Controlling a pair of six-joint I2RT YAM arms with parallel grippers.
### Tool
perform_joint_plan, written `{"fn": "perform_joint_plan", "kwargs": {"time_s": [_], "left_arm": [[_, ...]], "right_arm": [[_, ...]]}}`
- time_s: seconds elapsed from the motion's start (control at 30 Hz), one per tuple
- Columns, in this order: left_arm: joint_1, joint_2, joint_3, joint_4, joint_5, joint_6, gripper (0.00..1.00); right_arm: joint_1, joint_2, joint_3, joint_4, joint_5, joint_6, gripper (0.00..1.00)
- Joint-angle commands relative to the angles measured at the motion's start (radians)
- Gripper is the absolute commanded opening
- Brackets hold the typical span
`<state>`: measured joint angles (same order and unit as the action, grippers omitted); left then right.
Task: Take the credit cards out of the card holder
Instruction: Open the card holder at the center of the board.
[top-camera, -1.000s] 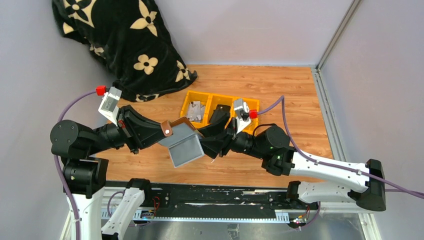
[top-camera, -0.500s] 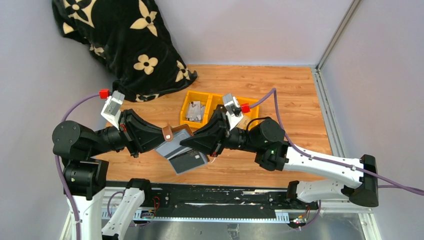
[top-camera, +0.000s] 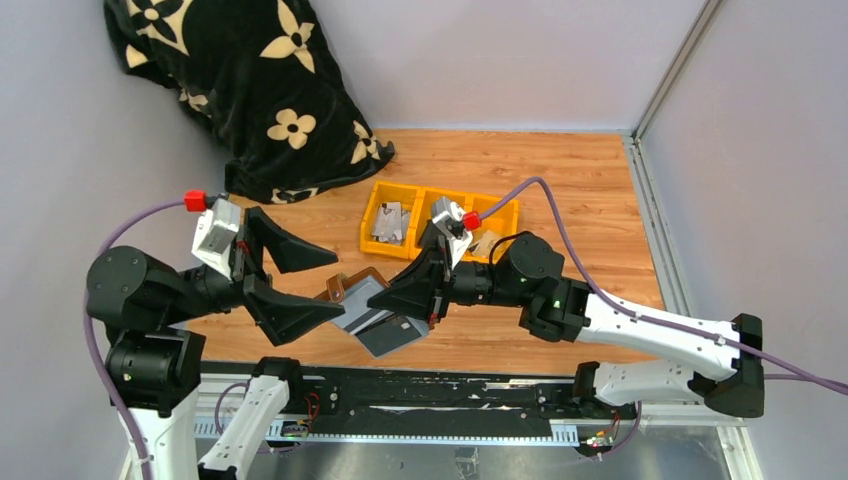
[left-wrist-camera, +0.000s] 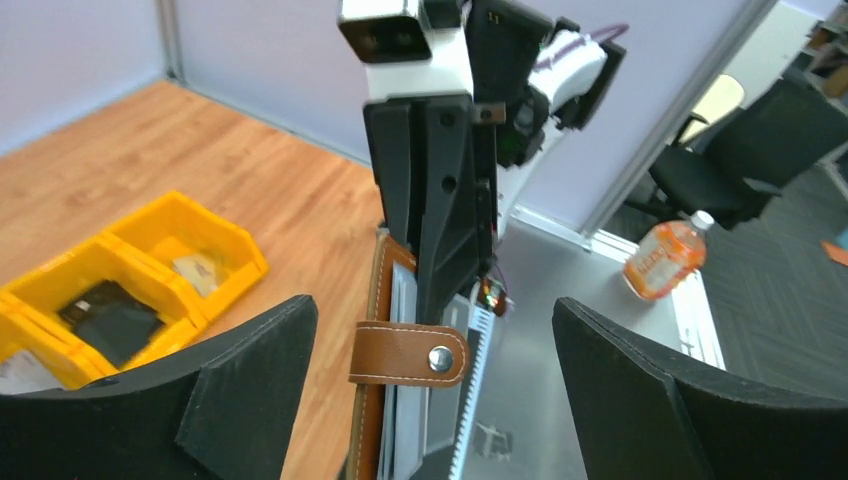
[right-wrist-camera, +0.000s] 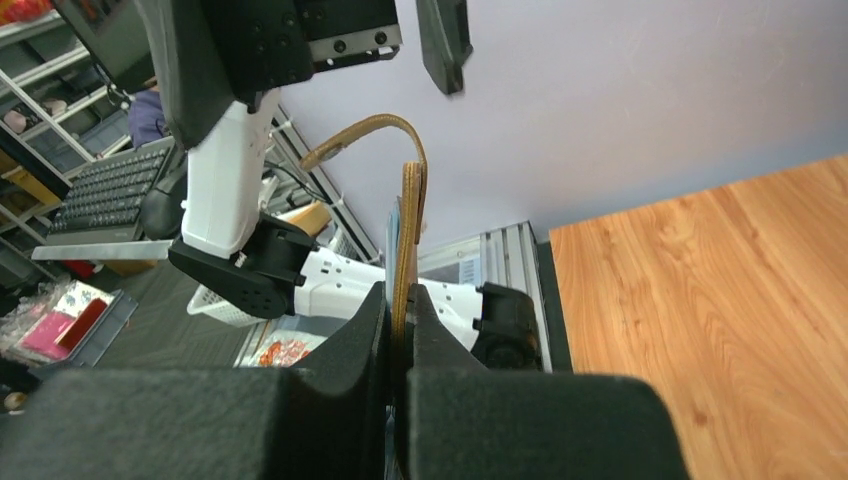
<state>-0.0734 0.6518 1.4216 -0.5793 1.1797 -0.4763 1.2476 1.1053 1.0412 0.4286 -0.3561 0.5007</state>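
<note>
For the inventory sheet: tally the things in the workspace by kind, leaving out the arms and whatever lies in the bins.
Yellow bins: 3
Brown card holder: 1
Black flowered blanket: 1
Total: 5

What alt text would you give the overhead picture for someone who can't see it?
The right gripper pinches a brown card holder above a wooden table; the left gripper stands open beside it, with yellow bins behind.
</note>
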Motion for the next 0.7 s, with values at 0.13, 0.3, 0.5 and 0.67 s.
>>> {"fn": "perform_joint_plan", "kwargs": {"time_s": [0.13,0.3,0.5,0.67], "left_arm": [[0.000,-0.090,-0.204,-0.181,0.138,0.150,0.92],[-0.001,-0.098,-0.267,-0.221,0.130,0.205,0.74],[0.000,-0.066,-0.290,-0.225,0.130,0.217,0.36],[0.000,-0.067,-0.346,-0.224,0.131,0.250,0.07]], "right_arm": [[-0.076,0.073,0.224,-0.261,-0.149,-0.024,0.00],[-0.131,0.172,0.334,-0.353,-0.310,-0.008,0.00],[-0.136,0.253,0.383,-0.372,-0.438,-0.019,0.00],[-0.142,0.305,0.421,-0.381,-0.493,-0.017,0.00]]}}
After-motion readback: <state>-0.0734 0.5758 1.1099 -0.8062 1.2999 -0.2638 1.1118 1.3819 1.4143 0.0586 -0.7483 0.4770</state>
